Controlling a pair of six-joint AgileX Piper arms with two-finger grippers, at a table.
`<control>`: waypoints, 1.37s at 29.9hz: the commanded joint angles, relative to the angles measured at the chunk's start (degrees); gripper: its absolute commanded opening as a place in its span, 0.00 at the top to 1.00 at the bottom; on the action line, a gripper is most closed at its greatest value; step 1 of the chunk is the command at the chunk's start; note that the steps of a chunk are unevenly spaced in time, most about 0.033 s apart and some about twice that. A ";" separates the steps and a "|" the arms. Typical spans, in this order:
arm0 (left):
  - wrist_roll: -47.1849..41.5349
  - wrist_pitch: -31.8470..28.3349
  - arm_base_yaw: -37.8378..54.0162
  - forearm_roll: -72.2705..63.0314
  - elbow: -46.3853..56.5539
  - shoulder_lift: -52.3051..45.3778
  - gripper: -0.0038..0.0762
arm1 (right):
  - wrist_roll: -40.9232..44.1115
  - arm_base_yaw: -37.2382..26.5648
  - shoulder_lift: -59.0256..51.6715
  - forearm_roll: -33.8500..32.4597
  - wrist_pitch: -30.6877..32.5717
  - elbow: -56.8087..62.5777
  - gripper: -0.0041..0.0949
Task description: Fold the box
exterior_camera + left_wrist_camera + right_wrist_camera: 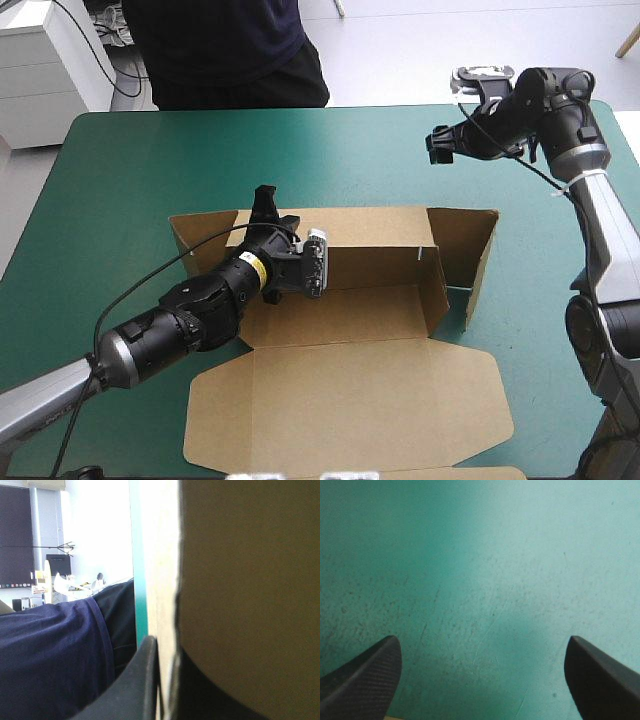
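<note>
The table (100,190) with its teal-green cover fills most of the scene. The brown box (350,395) lies at its middle, part built. Its far wall stands upright, a right wall is raised with a flap turned outward, and a short flap angles out at the left end. The wide lid lies flat on the cover, reaching toward the near edge.

The left arm comes in from the near left and crosses the left part of the box. The left claw (265,200) sits on the far wall close to its left end. Its black fingers (145,680) are all but closed, one on each side of the board, pinching it.

The right claw (438,145) hangs over bare cover near the far right corner of the table, beyond the box and apart from it. Its fingers are spread wide with nothing between them.
</note>
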 commanded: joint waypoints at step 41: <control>-1.01 -1.88 -0.59 -2.94 -0.20 -0.68 0.96 | -24.09 -0.49 -43.81 14.75 -34.13 60.40 0.14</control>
